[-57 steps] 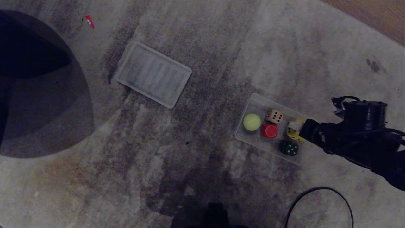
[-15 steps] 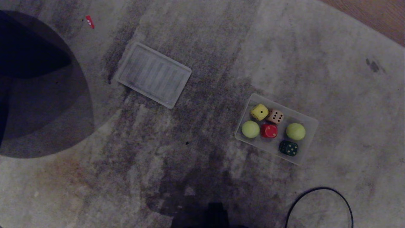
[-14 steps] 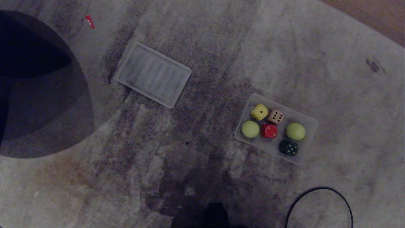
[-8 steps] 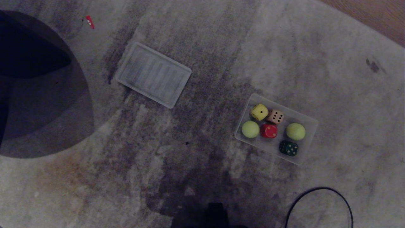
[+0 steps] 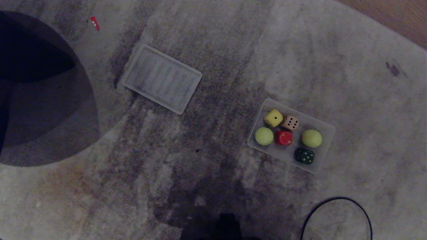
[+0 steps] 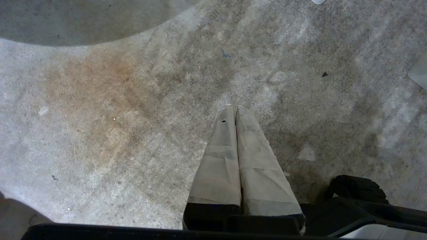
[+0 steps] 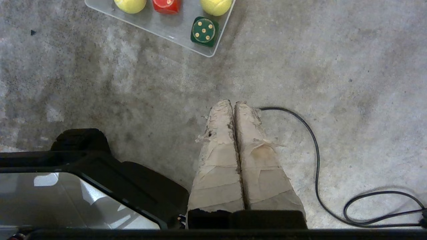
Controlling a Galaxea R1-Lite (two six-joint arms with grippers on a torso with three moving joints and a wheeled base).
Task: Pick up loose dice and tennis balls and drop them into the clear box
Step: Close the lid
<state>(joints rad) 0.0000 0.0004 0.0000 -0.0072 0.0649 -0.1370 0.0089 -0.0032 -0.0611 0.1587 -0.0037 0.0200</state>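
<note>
The clear box lies on the carpet at the right of the head view. Inside it sit a yellow die, a tan die, a red die, a dark green die and two tennis balls. Neither arm shows in the head view. My right gripper is shut and empty over bare carpet, well short of the box's near corner, where the green die shows. My left gripper is shut and empty above the carpet.
The flat ribbed lid lies apart at upper left of the box. A black cable loops on the carpet near me, right of centre, also by the right gripper. A dark round shadowed area fills the left. Wood floor borders the carpet at top right.
Several seconds ago the right arm was over the box with the yellow die in its gripper; it has since withdrawn out of the head view. Over the last second nothing moves.
</note>
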